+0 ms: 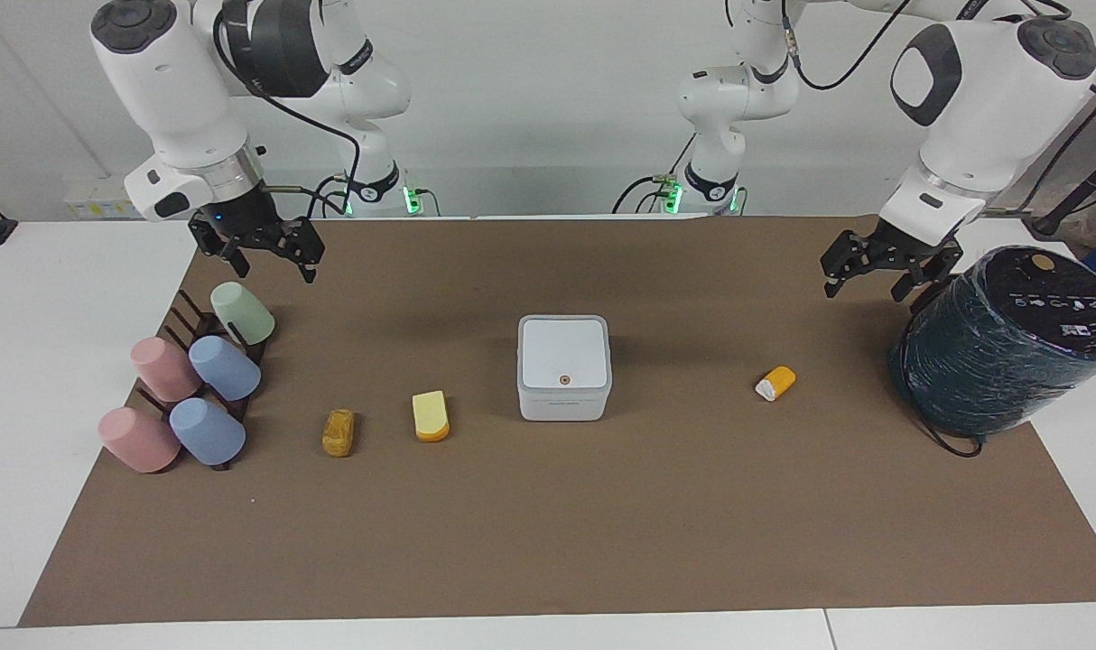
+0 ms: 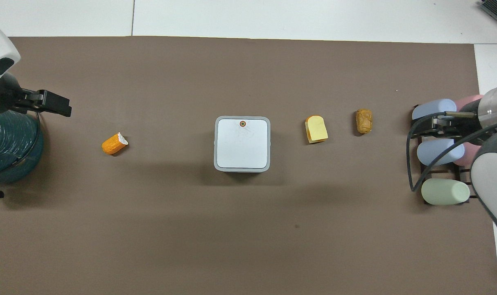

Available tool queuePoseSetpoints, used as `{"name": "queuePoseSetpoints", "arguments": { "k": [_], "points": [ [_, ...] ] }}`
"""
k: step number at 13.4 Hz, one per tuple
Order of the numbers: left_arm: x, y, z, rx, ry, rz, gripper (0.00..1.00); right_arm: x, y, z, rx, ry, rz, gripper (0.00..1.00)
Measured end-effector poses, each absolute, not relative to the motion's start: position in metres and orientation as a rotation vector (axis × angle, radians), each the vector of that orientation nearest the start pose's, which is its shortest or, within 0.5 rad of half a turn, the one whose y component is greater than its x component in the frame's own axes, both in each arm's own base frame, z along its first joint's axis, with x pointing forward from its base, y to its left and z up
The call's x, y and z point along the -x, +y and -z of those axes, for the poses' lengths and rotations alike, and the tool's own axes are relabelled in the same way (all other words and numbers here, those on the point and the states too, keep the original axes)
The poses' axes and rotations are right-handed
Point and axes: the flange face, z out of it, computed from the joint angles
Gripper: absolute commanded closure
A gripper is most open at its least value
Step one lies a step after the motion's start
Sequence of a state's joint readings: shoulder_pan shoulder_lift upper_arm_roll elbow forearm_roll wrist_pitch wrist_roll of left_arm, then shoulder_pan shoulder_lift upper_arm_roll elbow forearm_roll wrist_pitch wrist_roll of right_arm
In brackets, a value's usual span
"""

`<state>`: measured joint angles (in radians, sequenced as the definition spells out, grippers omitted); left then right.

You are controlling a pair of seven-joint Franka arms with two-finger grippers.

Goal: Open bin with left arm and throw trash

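Observation:
The white-grey bin stands mid-table with its lid shut; it also shows in the overhead view. An orange stub lies beside it toward the left arm's end. A pale yellow wedge and a brown lump lie beside it toward the right arm's end. My left gripper hangs open and empty above the mat, next to the dark-green cylinder. My right gripper hangs open and empty over the cup rack.
Several pastel cups lie on a dark rack at the right arm's end. The big dark-green wrapped cylinder stands at the left arm's end, with a cable at its foot. A brown mat covers the table.

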<state>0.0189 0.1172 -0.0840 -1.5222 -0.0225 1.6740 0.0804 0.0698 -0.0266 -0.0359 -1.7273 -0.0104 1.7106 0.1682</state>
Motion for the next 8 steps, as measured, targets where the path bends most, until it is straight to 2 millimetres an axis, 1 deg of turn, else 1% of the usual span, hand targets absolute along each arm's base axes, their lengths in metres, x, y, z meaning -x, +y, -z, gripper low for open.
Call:
{"name": "queuePoseSetpoints", "arguments": {
  "k": [5,6,8],
  "points": [
    [-0.5980,-0.0384,-0.5896,3.165,0.227,0.057,0.00,-0.5571,0.0190,-0.5814,3.142,0.205,0.035,0.00],
    [-0.5980,-0.0386,-0.5896,3.165,0.227,0.057,0.00,-0.5576,0.0188,-0.5806,3.142,0.206,0.035,0.00],
    [-0.5978,-0.0417,-0.5896,3.166,0.227,0.056,0.00,-0.5633,0.0169,-0.5771,3.137,0.211,0.089,0.00]
  ]
}}
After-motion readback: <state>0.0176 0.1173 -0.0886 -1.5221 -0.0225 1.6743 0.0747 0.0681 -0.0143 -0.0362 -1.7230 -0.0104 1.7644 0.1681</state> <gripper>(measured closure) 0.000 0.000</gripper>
